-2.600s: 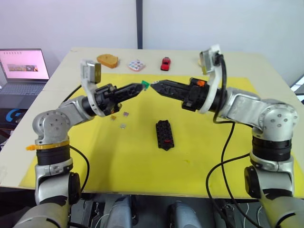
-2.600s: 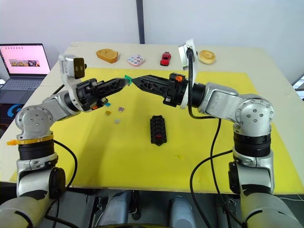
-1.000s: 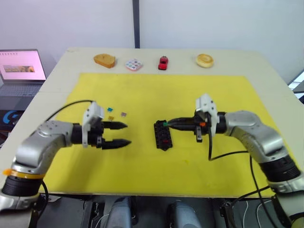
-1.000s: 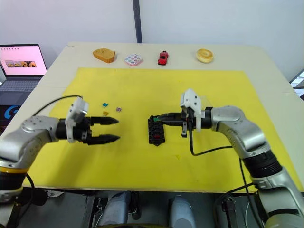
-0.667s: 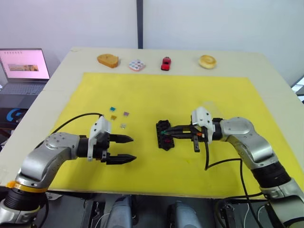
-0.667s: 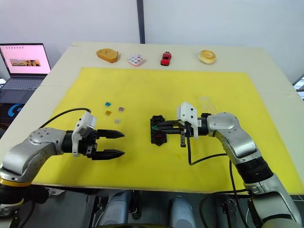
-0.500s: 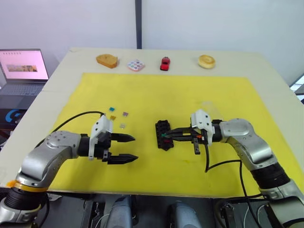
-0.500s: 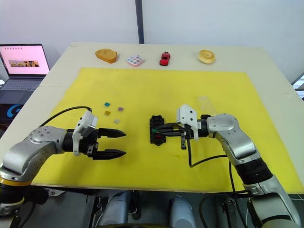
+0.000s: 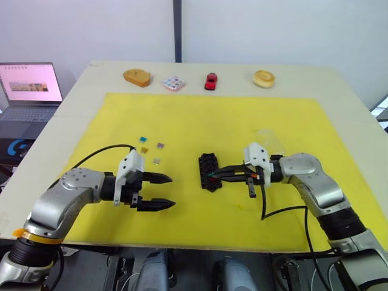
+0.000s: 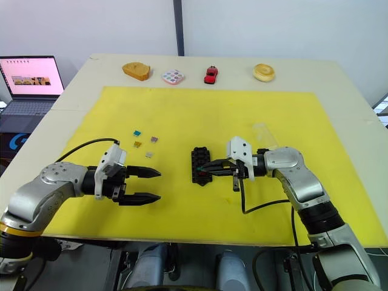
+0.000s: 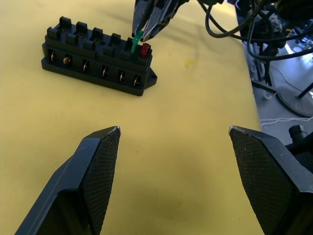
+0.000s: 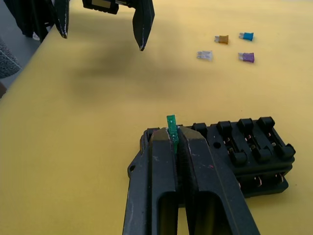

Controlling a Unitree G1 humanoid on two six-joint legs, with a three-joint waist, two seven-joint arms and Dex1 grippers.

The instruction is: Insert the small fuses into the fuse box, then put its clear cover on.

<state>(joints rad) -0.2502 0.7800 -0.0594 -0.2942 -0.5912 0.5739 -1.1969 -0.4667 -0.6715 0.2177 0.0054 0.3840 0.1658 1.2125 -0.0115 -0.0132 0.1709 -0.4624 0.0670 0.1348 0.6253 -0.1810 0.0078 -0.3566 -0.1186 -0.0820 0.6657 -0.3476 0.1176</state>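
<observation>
**Green fuse poised over its slot at the near end of the fuse box**

Yellow matting covers most of the pale worktop (image 9: pixel 73 91), and the fuse box (image 9: pixel 210 171) lies at the centre of the frame in the head views, long axis running away from the robot. The right gripper (image 9: pixel 213 175) reaches in from the right of the frame with its fingers clamped on the green fuse (image 12: pixel 171 126), held upright at the very tips over the near end of the block. In the left wrist view the green fuse (image 11: pixel 136 41) hangs just beside a red fuse (image 11: pixel 145 49) already seated in the end slot; whether its blades touch the slot yet cannot be told.

The left gripper (image 9: pixel 159 191) hovers low over the mat, left of centre, fingers wide apart and holding nothing. Four loose fuses lie up and left of the block: teal fuse (image 10: pixel 137 132), amber fuse (image 10: pixel 137 144), purple fuse (image 10: pixel 154 139) and grey fuse (image 10: pixel 148 154). The clear cover (image 10: pixel 265 133) shows as a faint glint right of centre, behind the right arm.

To seat this one well, the fuse probably needs to stay vertical and square to the slot, then be pressed straight down without twisting. The grip is thin, so a tilted push could make it slip or jam against the red neighbour. Releasing only once it sits level with that neighbour looks safest.
</observation>
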